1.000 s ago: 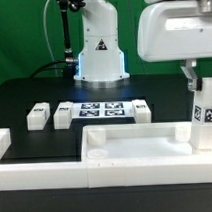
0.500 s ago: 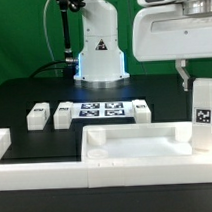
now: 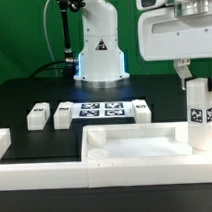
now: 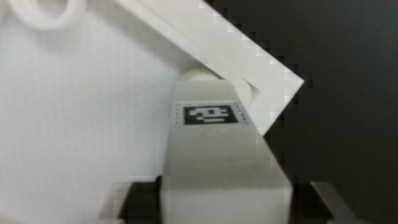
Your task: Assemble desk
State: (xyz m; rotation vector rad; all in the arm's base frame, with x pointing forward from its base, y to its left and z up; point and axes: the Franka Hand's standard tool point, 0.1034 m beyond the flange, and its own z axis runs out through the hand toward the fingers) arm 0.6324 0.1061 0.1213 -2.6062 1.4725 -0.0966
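Note:
The white rimmed tabletop panel lies in the foreground between the border rails. My gripper is shut on a white block leg with a tag on its side and holds it upright over the panel's corner at the exterior view's right. In the wrist view the leg reaches from between my fingers to the panel's corner. Whether leg and panel touch is unclear. Three more legs lie behind: two at the exterior view's left and one at the right of the marker board.
The marker board lies on the black table in front of the robot base. Low white border rails run along the front and at the exterior view's left.
My gripper with the leg turned, staying at about the same height; the leg's lower end is still behind the panel's rim at the corner.

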